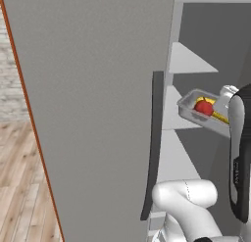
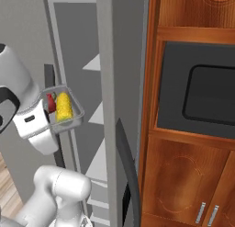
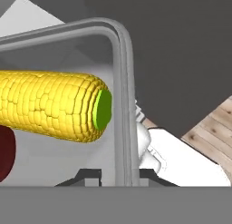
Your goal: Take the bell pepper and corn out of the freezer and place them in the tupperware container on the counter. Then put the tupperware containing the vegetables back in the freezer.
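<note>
Up by the open freezer [image 1: 98,113], the jaws pinch the rim of the tray [image 3: 123,105], with corn [image 3: 50,105] and pepper [image 1: 203,108] inside.

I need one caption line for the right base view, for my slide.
Gripper shut on the tupperware container, carrying corn and bell pepper toward the open freezer.

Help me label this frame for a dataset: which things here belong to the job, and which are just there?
Job:
tupperware container, clamped by the shut gripper
corn in it
bell pepper in it
freezer, door open

Just there:
wooden cabinets
dark built-in oven
</note>
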### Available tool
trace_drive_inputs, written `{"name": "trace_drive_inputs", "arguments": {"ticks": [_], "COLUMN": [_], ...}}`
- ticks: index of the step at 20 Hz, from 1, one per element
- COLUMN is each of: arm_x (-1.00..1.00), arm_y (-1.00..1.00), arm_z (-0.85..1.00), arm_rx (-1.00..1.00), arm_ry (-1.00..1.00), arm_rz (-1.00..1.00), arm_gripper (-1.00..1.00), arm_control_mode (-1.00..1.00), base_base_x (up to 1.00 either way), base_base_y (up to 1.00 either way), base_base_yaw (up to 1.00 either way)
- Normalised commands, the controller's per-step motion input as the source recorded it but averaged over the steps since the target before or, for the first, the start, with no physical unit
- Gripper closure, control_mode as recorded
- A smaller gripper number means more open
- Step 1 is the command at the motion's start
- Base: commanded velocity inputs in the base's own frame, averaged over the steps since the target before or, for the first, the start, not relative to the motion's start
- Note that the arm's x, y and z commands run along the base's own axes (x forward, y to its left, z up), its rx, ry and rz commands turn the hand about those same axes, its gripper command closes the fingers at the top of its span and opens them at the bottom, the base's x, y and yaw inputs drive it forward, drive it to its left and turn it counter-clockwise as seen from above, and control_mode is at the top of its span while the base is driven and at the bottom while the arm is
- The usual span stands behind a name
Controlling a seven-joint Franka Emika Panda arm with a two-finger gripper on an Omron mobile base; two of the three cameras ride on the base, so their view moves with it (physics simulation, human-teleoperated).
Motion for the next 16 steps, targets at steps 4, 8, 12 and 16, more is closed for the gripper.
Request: {"name": "trace_drive_inputs", "arguments": {"ticks": [4,8,12,16], "arm_x": [0.4,0.32,0.31,0.54], "arm_y": [-0.1,-0.31,-0.17,0.0], "arm_z": [0.38,0.39,0.33,0.19], "arm_rx": [0.04,0.09,0.08,0.07], "arm_ry": [-0.1,-0.1,-0.15,-0.12], "arm_rz": [-0.35,-0.19,-0.11,-0.07], "arm_gripper": [1.0,1.0,1.0,1.0], "arm_control_mode": [-1.0,-1.0,-1.0,-1.0], "base_base_x": [0.0,0.0,0.0,0.0], "base_base_y": [0.0,0.0,0.0,0.0], "base_base_yaw": [0.0,0.0,0.0,0.0]}}
